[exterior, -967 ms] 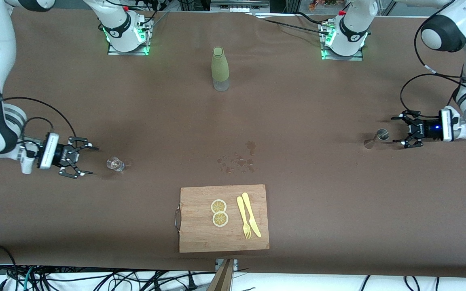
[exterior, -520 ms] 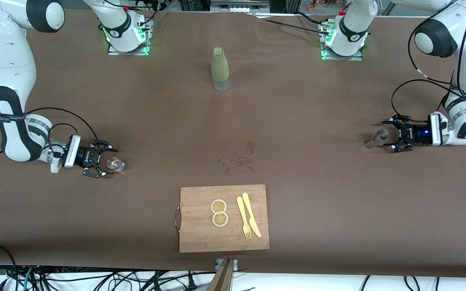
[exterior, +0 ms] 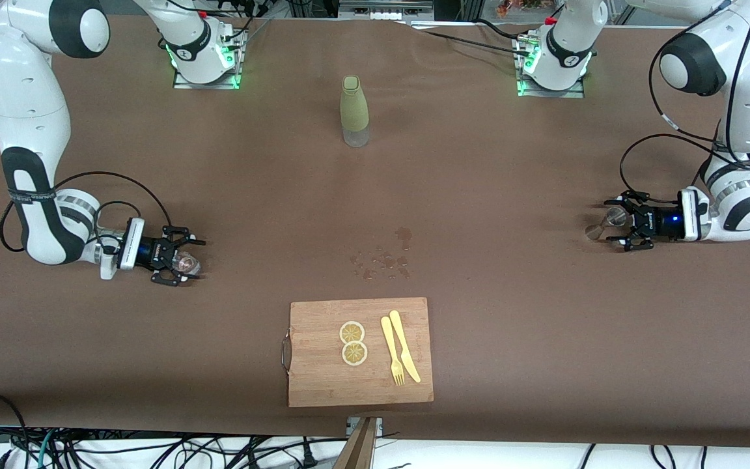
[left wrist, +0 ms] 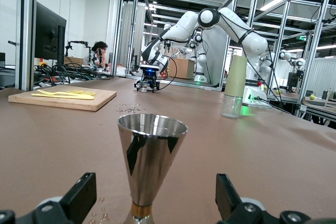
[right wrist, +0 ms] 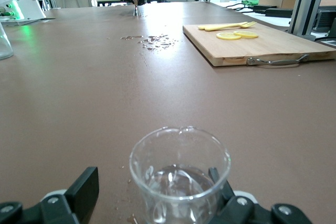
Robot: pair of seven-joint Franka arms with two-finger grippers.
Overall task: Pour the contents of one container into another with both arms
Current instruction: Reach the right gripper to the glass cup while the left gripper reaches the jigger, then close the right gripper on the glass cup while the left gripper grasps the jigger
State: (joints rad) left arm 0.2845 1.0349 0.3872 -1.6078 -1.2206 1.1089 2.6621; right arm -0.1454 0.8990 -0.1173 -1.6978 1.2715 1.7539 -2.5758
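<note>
**Two pincers bracket their vessels at either end of the tabletop**

The right pincer (exterior: 183, 262) lies low on the brown tabletop (exterior: 479, 195) at the right arm's end, its black fingers (right wrist: 84, 190) spread wide to either side of a small clear glass beaker (exterior: 187, 263) with a little liquid in its bottom. The right wrist view shows the glass standing upright between the fingers; whether either finger touches it cannot be told. At the left arm's end, the left pincer (exterior: 617, 228) is likewise spread wide and level with the tabletop, its fingers (left wrist: 79, 198) flanking a shiny steel cone-shaped measuring cup (exterior: 609, 220) that stands upright with clear gaps on both sides, so it is bracketed but not gripped. Both white jointed arms (exterior: 30, 130) bend down from their bases at the top of the front view. Between the two, roughly mid-tabletop, a scatter of wet droplets (exterior: 385, 257) darkens the cloth. Nearer the front camera than the droplets lies a rectangular bamboo cutting board with a metal handle (exterior: 323, 384), carrying two yellow lemon slices (exterior: 353, 342) and, beside them, a yellow plastic fork (exterior: 392, 352) and a yellow plastic knife (exterior: 405, 345). Between the arm bases stands an olive-green sleeved bottle with a clear base (exterior: 354, 111), upright.
</note>
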